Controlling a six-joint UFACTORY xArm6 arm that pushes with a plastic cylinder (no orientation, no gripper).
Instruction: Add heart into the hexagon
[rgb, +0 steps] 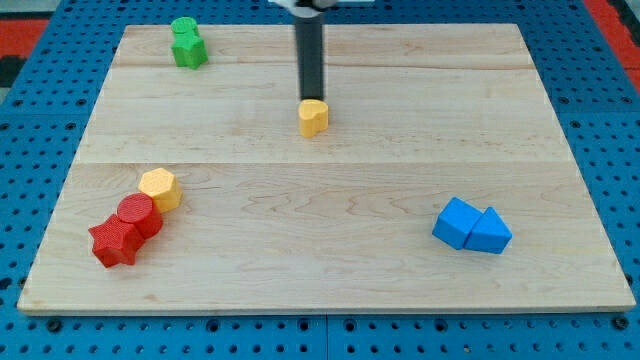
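1. My tip (311, 97) sat at the top edge of the yellow heart (313, 117), touching or just shy of it, cannot tell which; the rod (310, 55) came straight down from the view's top
2. No claw on this rig, so nothing to report as wide, narrow or holding: only the bare rod end
3. The yellow heart was in the upper middle of the wooden board (330, 250), alone, well apart from every other block
4. The yellow hexagon (159, 187) was at the lower left, well apart from the heart, down and to the view's left of it
5. The hexagon touched a red cylinder (138, 214) just below-left of it, and a red star (113, 243) sat against that cylinder further down-left: three blocks in a diagonal chain
6. Two green blocks (187, 43) were at the top left corner, packed together, exact shapes hard to make out
7. The blue cube (456, 222) and the blue triangle (490, 232) were at the lower right, touching side by side, cube on the view's left
8. The board lay on a blue perforated table (30, 100)
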